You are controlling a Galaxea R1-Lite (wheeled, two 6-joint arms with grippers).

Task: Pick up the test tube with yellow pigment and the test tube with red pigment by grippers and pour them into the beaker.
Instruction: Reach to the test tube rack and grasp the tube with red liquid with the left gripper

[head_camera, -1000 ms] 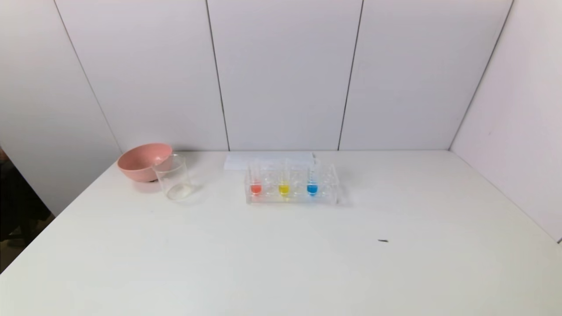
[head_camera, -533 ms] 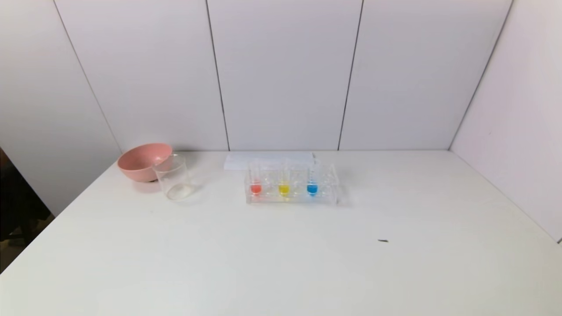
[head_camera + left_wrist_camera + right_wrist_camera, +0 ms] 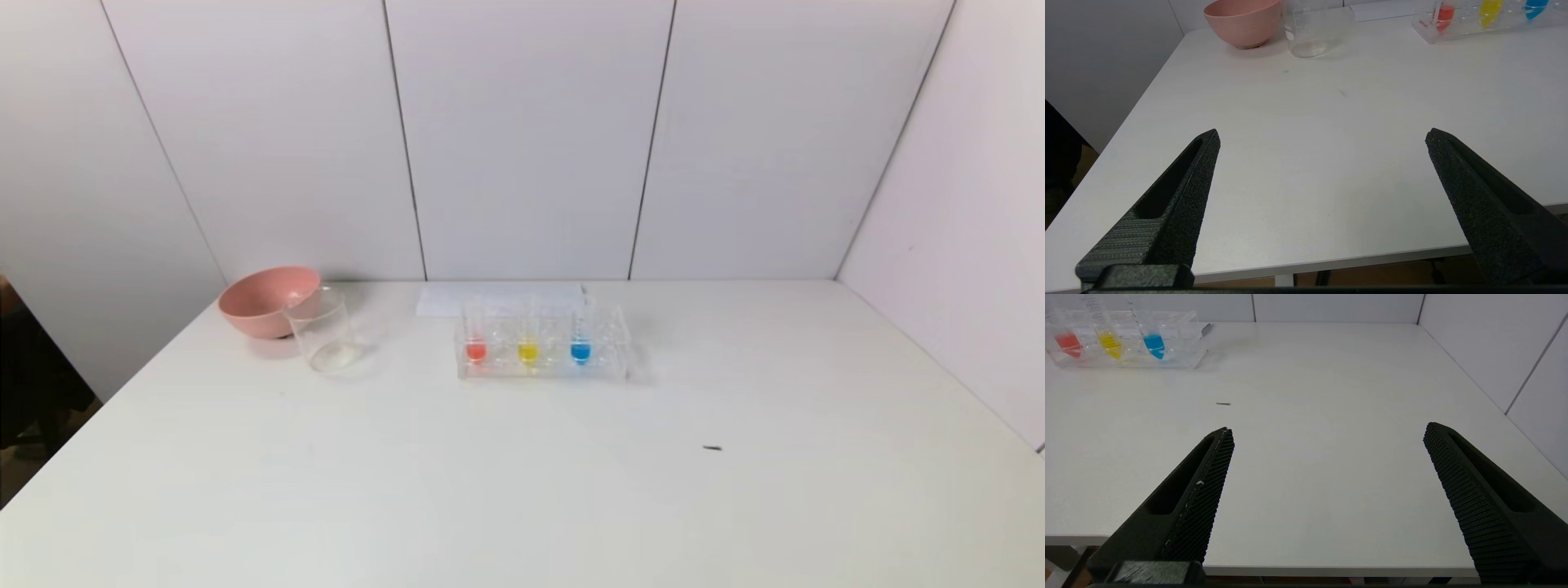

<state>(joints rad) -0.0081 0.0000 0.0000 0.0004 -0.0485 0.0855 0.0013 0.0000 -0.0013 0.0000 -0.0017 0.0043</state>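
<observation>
Since nothing on the white table (image 3: 522, 490) has moved over the last second, the task looks unstarted: from the head, the red-pigment tube (image 3: 475, 347) and yellow-pigment tube (image 3: 528, 349) stand upright in the clear rack (image 3: 604, 366), with the empty beaker (image 3: 322, 331) well to the left, touching the pink bowl (image 3: 265, 300). Seen from its wrist, the left gripper (image 3: 1323, 136) hangs near the table's front edge, jaws wide apart and holding nothing. Likewise the right gripper (image 3: 1327, 430).
</observation>
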